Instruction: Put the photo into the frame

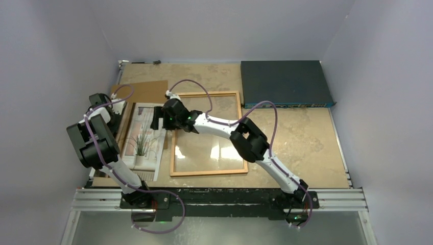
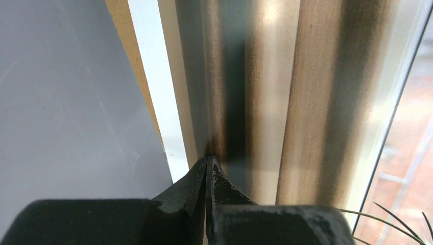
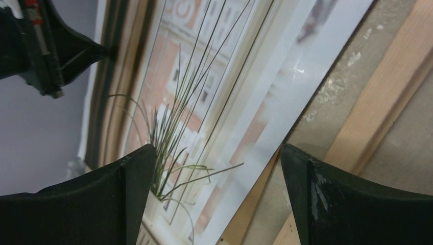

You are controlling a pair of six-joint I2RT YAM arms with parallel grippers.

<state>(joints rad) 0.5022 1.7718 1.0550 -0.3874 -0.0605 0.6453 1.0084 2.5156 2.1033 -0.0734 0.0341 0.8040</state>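
Observation:
The photo (image 1: 145, 140), a curtained window with a spindly plant, lies face up at the left on a brown board. My left gripper (image 1: 122, 120) is shut, its tips (image 2: 208, 161) resting on the photo (image 2: 265, 76) near its white left border. Nothing shows between its fingers. The orange-brown frame (image 1: 207, 171) with its glass pane lies flat just right of the photo. My right gripper (image 1: 158, 120) hangs open over the photo's right edge. In the right wrist view its fingers (image 3: 217, 148) straddle the photo (image 3: 230, 92) and the frame's left rail (image 3: 378, 102), with the left gripper (image 3: 104, 51) at upper left.
A plain brown backing board (image 1: 148, 92) lies under and behind the photo. A dark blue flat box (image 1: 286, 84) sits at the back right. Grey walls close in on the left, back and right. Beige tabletop (image 1: 301, 148) shows to the right of the frame.

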